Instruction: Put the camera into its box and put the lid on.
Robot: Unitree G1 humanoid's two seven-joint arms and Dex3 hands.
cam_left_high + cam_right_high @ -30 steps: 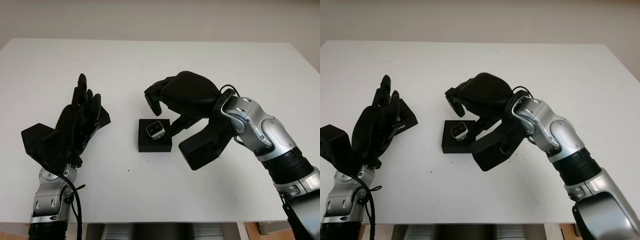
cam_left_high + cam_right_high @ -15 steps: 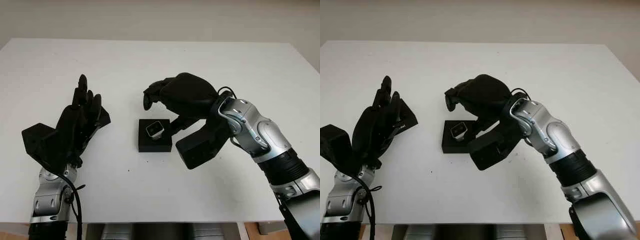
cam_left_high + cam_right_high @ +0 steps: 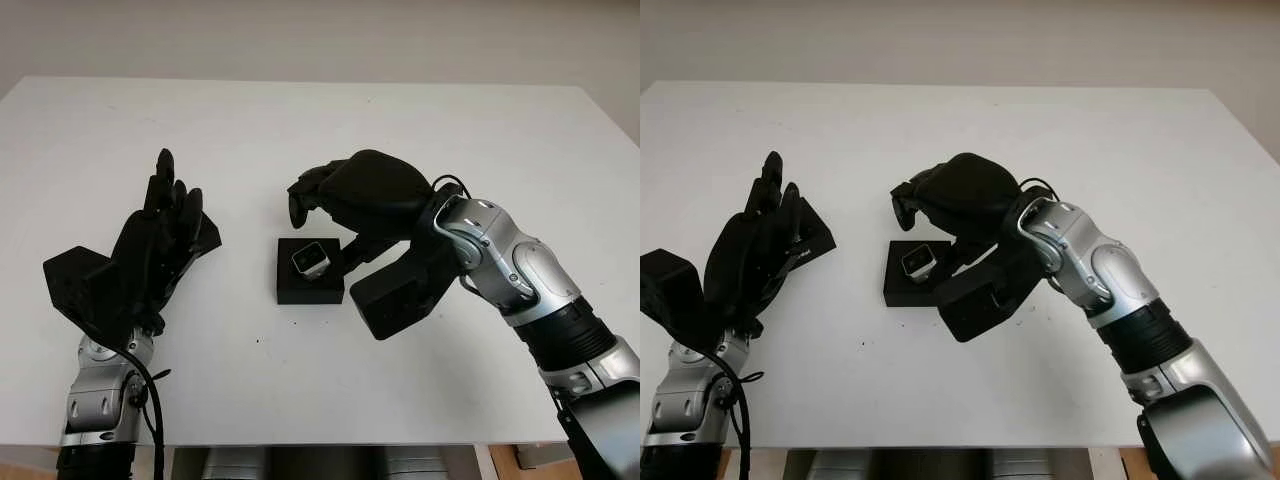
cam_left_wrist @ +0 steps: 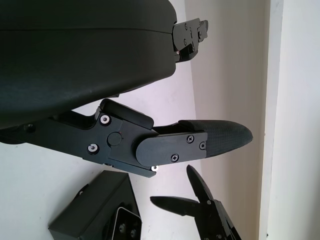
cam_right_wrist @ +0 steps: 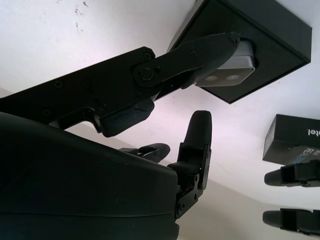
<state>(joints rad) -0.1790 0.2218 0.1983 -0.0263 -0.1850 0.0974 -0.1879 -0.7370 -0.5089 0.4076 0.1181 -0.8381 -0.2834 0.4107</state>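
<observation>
Black foam holds the camera, which sits in the well of its box in the middle of the white counter, tilted and not fully sunk, I think. The risk I see is that my right robot hand, hovering just above and behind the box, drags the camera out or pushes the box aside when I pull away: in the right wrist view one finger lies across the camera's corner, perhaps touching it. This hand is partly curled and grips nothing. The lid lies at the left, well apart from the box, under the fingers of my left robot hand. That hand does not grip the lid. A poor grasp could drop it, or set it crooked over a camera that stands too high.
</observation>
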